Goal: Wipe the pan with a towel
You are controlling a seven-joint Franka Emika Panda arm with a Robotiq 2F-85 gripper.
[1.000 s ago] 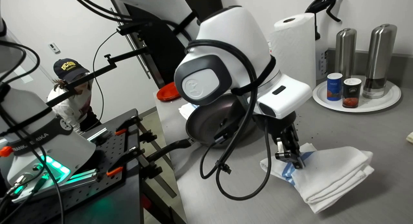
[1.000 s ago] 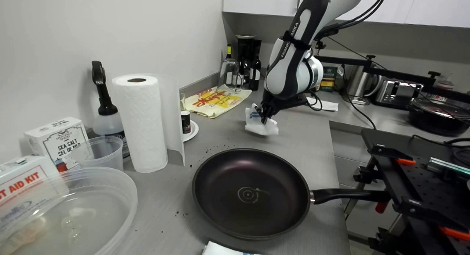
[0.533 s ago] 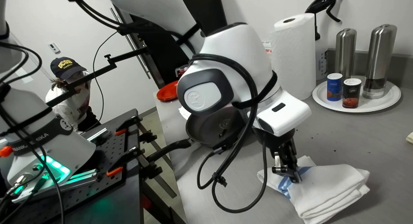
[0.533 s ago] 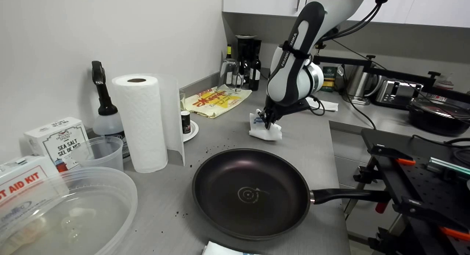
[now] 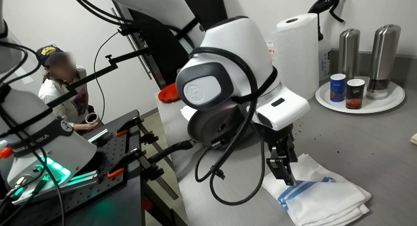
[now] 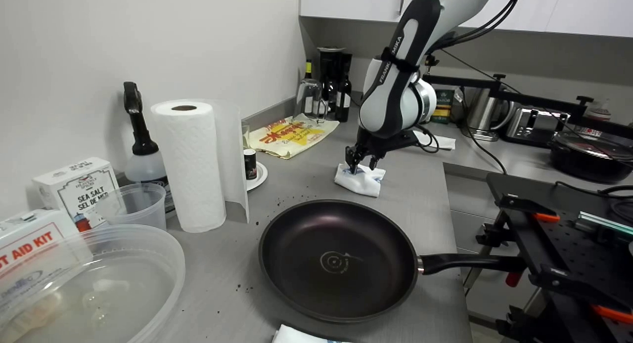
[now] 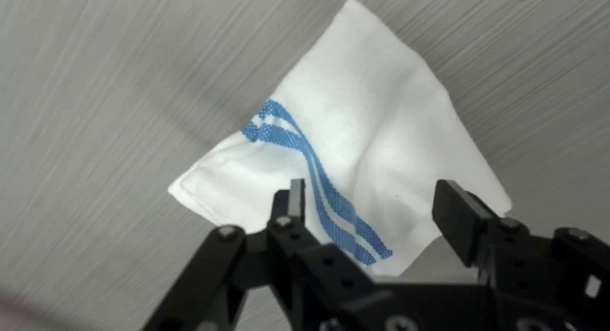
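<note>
While the gripper (image 7: 371,195) stands wide, its two fingers (image 7: 455,221) well apart above the towel (image 7: 367,130) in the middle of the wrist view, that striped towel lies folded on the counter (image 5: 384,141), lower right in an exterior view; whether the tips touch it I cannot tell. The pan (image 6: 339,283) fills the lower middle of an exterior view, its handle (image 6: 470,262) pointing right. The arm (image 5: 234,40) and its drooping cables (image 5: 252,108) cover part of the pan in an exterior view.

Counted in an exterior view, left of the pan: one paper-towel roll (image 6: 190,170), upright, with one spray bottle (image 6: 146,160) just beside it, two white boxes (image 6: 52,187) and two clear plastic tubs (image 6: 175,264). At the right of an exterior view, one white plate (image 5: 374,106) bears two steel mills (image 5: 383,63) and two small canisters (image 5: 337,87). Another folded white cloth (image 6: 299,336) is cut off by the bottom edge, and dark specks (image 6: 257,223) lie scattered near the pan.
</note>
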